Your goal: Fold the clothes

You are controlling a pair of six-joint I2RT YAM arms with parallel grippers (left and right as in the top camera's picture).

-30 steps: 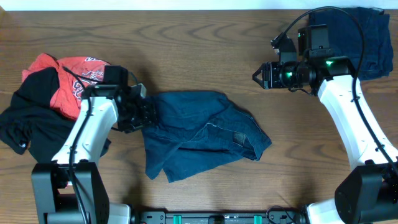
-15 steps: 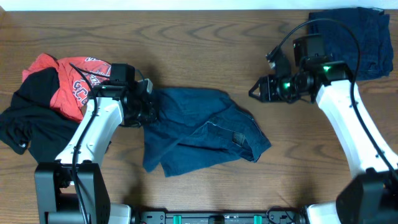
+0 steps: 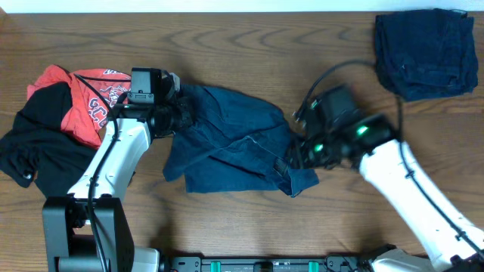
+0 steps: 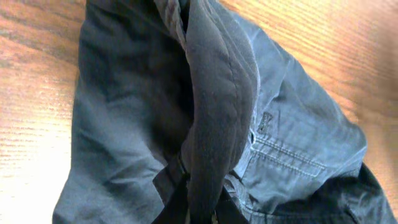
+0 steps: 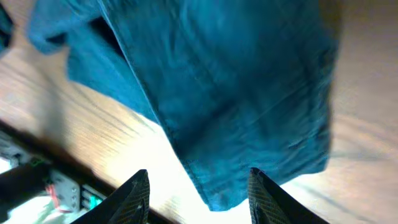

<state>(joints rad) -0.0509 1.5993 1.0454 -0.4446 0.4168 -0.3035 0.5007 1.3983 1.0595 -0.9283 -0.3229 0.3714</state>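
The right pincer (image 5: 198, 174) has swung to the denim shorts (image 3: 227, 143); T-shirt (image 3: 79, 106) lettering unreadable.

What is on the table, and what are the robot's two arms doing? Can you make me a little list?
middle: denim shorts, crumpled, not yet folded
left side: red T-shirt and black garment, heaped together
far right corner: folded navy denim
left jaws: shut on a bunched fold at the shorts' left edge
right jaws: open, over the shorts' right edge, holding nothing
table: brown wood
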